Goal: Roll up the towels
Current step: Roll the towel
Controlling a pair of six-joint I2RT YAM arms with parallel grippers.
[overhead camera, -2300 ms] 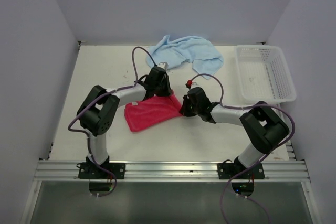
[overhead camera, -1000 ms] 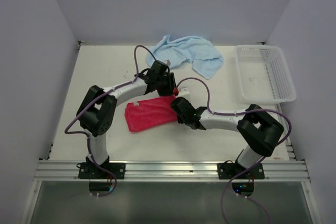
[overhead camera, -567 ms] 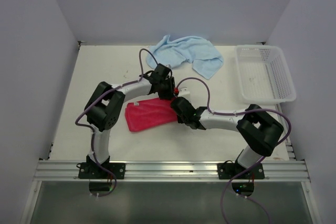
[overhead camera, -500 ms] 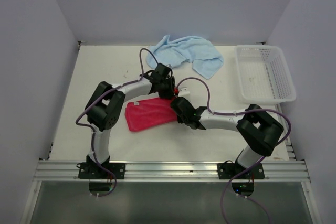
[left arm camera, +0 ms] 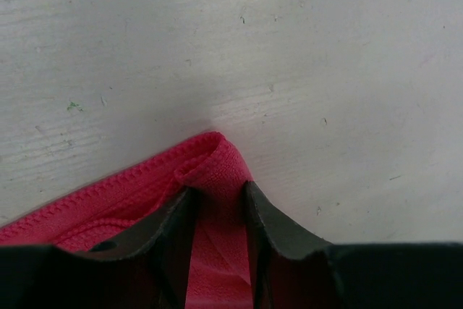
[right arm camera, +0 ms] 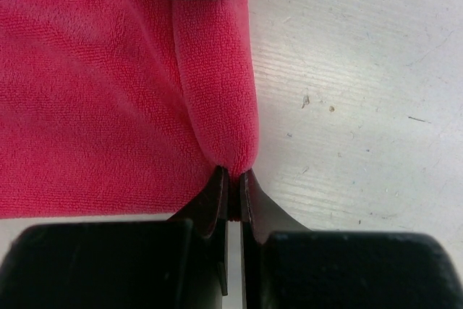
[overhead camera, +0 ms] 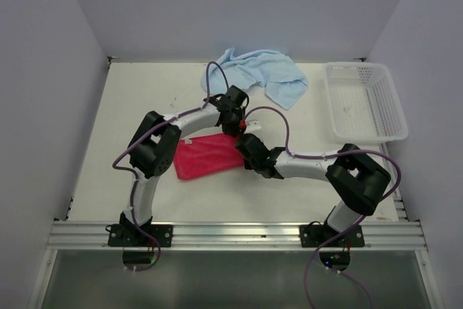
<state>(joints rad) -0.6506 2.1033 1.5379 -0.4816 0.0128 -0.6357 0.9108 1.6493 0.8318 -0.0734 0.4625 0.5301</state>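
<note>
White table (overhead camera: 123,106), grey walls (overhead camera: 43,70): I judge the job barely begun, red-pink terry towel (overhead camera: 202,158) flat mid-table, only its right edge curled, right gripper (right arm camera: 233,177) clenched on that curl, left gripper (left arm camera: 219,192) straddling its corner, grip unclear; light blue towel (overhead camera: 260,70) crumpled behind.

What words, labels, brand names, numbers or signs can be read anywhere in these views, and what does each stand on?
No text can be read in any view.
red towel: plain cloth, no tag showing.
blue towel: plain cloth, no tag showing.
basket: bare white mesh, no label visible.
left arm and right arm: no legible marking.
table: only specks and scratches, no writing.
</note>
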